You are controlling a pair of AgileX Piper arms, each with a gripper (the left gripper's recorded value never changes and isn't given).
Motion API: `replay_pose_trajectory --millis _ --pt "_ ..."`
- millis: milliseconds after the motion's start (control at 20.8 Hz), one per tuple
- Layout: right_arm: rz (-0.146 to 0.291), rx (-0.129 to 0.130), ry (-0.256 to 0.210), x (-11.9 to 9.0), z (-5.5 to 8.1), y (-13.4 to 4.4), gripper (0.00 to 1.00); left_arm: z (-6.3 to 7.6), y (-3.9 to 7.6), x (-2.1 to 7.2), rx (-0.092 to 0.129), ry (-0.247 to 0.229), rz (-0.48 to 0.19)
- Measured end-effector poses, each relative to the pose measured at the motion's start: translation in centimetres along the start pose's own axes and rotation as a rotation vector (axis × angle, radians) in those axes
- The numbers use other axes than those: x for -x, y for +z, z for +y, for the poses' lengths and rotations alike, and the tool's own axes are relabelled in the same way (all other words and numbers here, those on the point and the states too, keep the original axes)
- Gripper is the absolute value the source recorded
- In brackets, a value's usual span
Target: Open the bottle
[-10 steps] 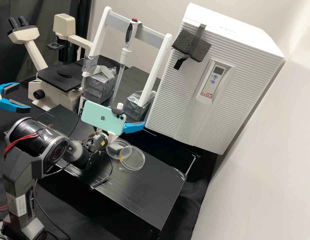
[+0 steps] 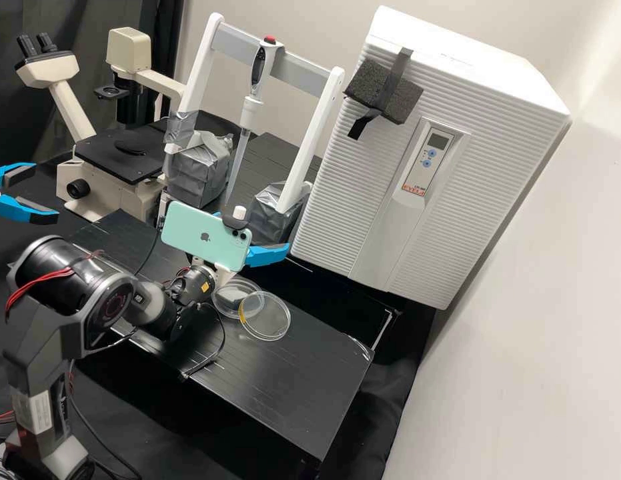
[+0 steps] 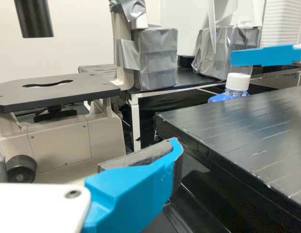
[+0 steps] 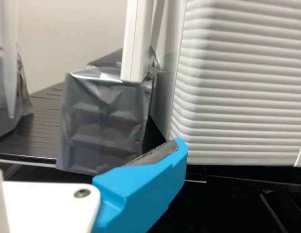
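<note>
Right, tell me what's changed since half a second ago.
Barely anything. The right arm shifted slightly, carrying its mounted phone a touch left in the high view. The left gripper, open, edged left too. Nothing was gripped or released. The bottle, cap on, and the petri dishes stayed put.

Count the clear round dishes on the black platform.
2. One dish lies beside the right arm's wrist; the other dish overlaps it on the side toward the platform's middle. The arm could hide more.

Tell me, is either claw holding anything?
The left gripper is open and empty. The right gripper sits by the bottle, open and empty.
</note>
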Motion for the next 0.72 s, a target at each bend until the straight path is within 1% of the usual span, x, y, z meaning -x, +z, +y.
replay_pose_trajectory --millis 96,144,192,240,336,480,576,624,720 --pt "0.021 -0.020 0.002 1.2 0.3 -0.4 1.00 0.0 0.0 0.00 0.000 0.000 0.000" --pt "0.043 -0.023 0.008 1.8 0.5 -0.7 1.00 0.0 -0.1 -0.07 0.001 -0.001 0.000" --pt "0.061 -0.033 0.008 2.4 0.5 -0.9 1.00 -0.1 -0.1 -0.17 0.002 -0.003 0.001" --pt "0.078 -0.036 0.007 2.9 0.5 -1.1 1.00 -0.1 -0.1 -0.22 0.004 -0.007 -0.002" --pt "0.101 -0.034 -0.010 3.7 0.1 -1.1 1.00 -0.3 0.2 -0.34 0.004 -0.014 -0.017" --pt "0.097 -0.024 -0.044 4.1 -0.5 -0.8 1.00 -0.3 0.4 -0.45 0.003 -0.018 -0.030" --pt "0.092 -0.033 -0.058 4.0 -0.9 -0.7 1.00 -0.3 0.4 -0.49 0.002 -0.018 -0.032" --pt "0.086 -0.043 -0.071 3.9 -1.2 -0.6 1.00 -0.3 0.4 -0.49 0.002 -0.018 -0.032" --pt "0.087 -0.052 -0.095 3.8 -1.8 -0.6 1.00 -0.3 0.4 -0.49 0.002 -0.018 -0.032"
